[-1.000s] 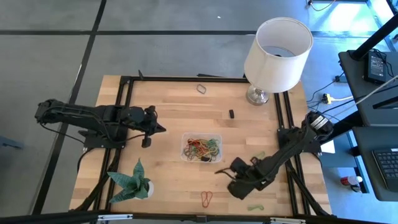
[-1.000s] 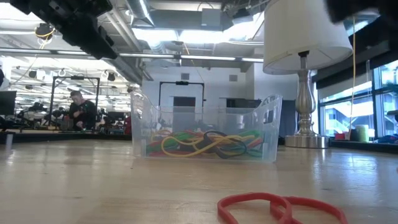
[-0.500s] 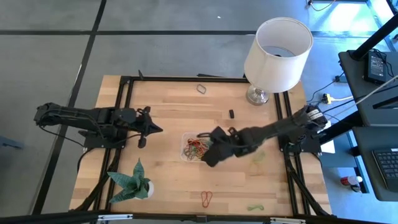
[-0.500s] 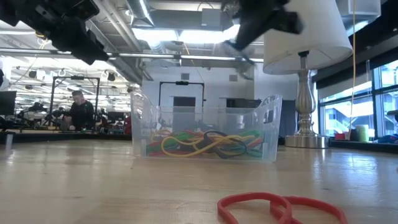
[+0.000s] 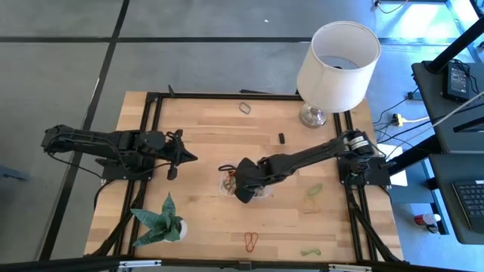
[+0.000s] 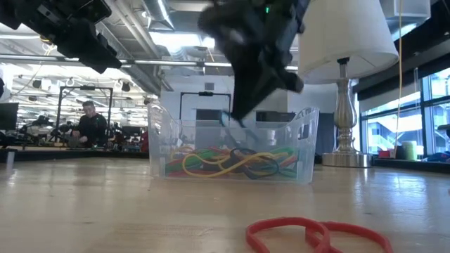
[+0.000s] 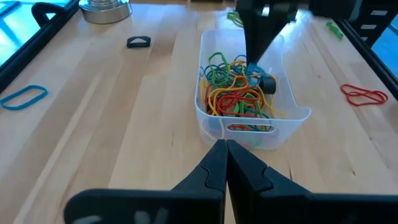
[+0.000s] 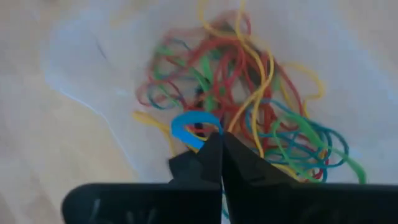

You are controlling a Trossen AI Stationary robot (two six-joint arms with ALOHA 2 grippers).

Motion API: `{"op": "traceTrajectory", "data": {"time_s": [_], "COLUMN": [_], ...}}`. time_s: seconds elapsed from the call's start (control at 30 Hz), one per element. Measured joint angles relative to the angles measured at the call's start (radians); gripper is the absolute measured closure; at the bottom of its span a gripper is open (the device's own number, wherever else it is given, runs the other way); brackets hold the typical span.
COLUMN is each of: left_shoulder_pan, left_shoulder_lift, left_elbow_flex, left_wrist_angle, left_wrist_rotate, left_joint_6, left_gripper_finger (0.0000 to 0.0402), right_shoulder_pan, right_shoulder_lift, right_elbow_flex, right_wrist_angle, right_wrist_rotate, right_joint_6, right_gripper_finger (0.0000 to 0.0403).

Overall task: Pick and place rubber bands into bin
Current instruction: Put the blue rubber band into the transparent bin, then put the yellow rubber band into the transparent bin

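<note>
From above, my right hand (image 5: 243, 190) hangs over the bin (image 5: 264, 165) at the middle of the worktop (image 5: 204, 128), while my left hand (image 5: 184, 156) waits well apart, toward the worktop's left side. From worktop level, my right hand hovers at or just above the bin's rim, above the tangled rubber bands (image 6: 232, 161), and a red band (image 6: 316, 235) lies loose on the wood in front. My left wrist view shows my left fingers pressed together, holding nothing, pointed at the bin. My right wrist view shows my right fingers pinched narrow on a blue band (image 8: 189, 124), directly over the pile. The risk I judge: if I part my fingers only slightly, the blue band may cling to a fingertip and ride back out, or snag the tangle and drag others over the low wall.
</note>
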Motion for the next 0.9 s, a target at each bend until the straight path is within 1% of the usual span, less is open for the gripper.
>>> {"op": "traceTrajectory", "data": {"time_s": [0.13,0.27,0.47,0.6,0.67,0.73,0.83,0.9], "left_shoulder_pan": [0.000,0.000,0.000,0.000,0.000,0.000,0.000,0.000], "left_shoulder_lift": [0.000,0.000,0.000,0.000,0.000,0.000,0.000,0.000], "left_elbow_flex": [0.000,0.000,0.000,0.000,0.000,0.000,0.000,0.000], "left_wrist_angle": [-0.004,-0.004,-0.004,-0.004,-0.004,-0.004,-0.004,-0.004], "left_wrist_rotate": [0.000,0.000,0.000,0.000,0.000,0.000,0.005,0.005], "left_joint_6": [0.000,0.000,-0.008,-0.023,-0.038,-0.045,-0.045,-0.045], "left_gripper_finger": [0.0399,0.0400,0.0399,0.0400,0.0399,0.0399,0.0400,0.0400], "right_shoulder_pan": [-0.001,-0.005,-0.026,-0.038,-0.040,-0.040,-0.029,-0.009], "right_shoulder_lift": [0.051,0.057,0.056,0.056,0.056,0.056,0.052,0.040], "right_elbow_flex": [-0.001,-0.001,0.000,0.034,0.073,0.134,0.214,0.238], "right_wrist_angle": [-0.018,-0.009,-0.001,-0.020,-0.072,-0.160,-0.252,-0.297], "right_wrist_rotate": [-0.019,-0.011,-0.005,-0.011,-0.020,-0.024,-0.022,-0.011], "right_joint_6": [-0.001,0.001,0.001,-0.008,-0.027,-0.055,-0.108,-0.136], "right_gripper_finger": [0.0400,0.0383,0.0333,0.0292,0.0276,0.0267,0.0267,0.0273]}}
